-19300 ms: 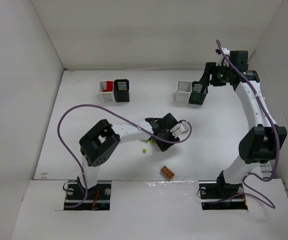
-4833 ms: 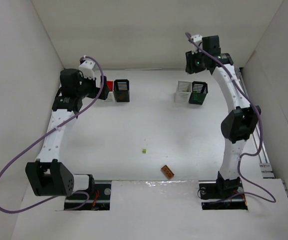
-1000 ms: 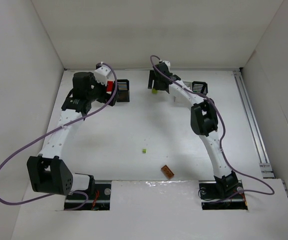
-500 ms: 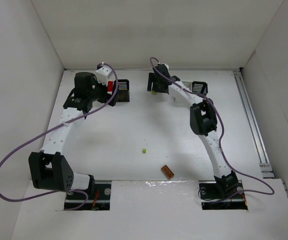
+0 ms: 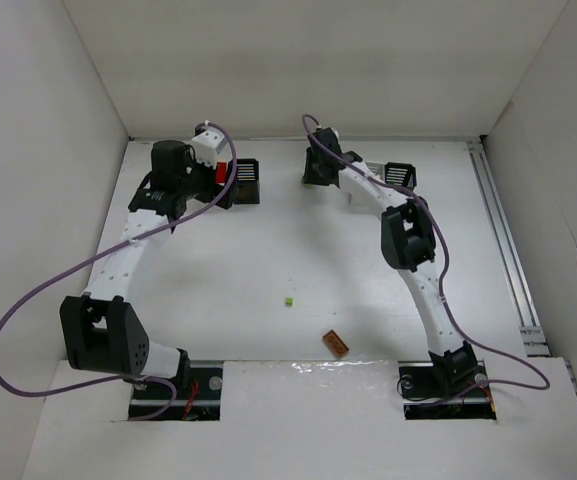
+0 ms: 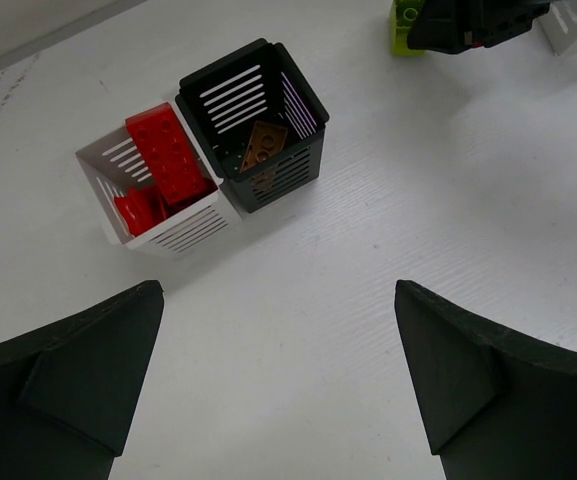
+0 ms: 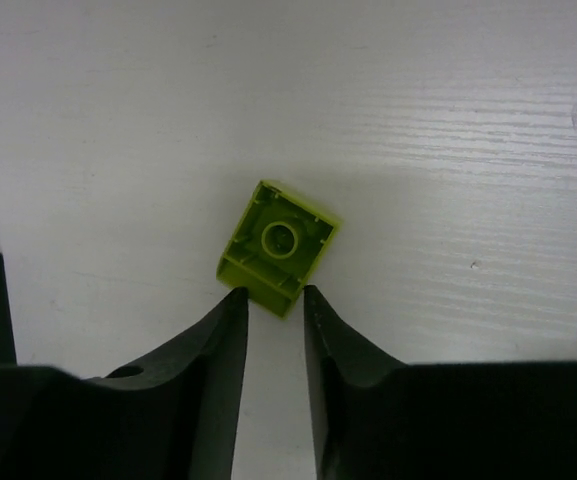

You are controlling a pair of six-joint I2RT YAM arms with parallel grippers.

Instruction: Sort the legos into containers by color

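Right hand [image 7: 273,300] slightly open, yellow-green lego [image 7: 276,246] just beyond its tips

Flat white wood-grain tabletop [image 5: 268,240], enclosed on left, rear and right by plain white wall panels [image 5: 308,60]. Grey metal rail [image 5: 505,250] along right table edge, running front to back. Raised glossy white front board [image 5: 308,420] across near edge.

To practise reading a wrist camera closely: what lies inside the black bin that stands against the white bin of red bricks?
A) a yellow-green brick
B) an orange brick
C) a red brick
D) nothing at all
B: the left wrist view shows one orange brick lying in the black bin, while the red bricks fill the white bin touching it.
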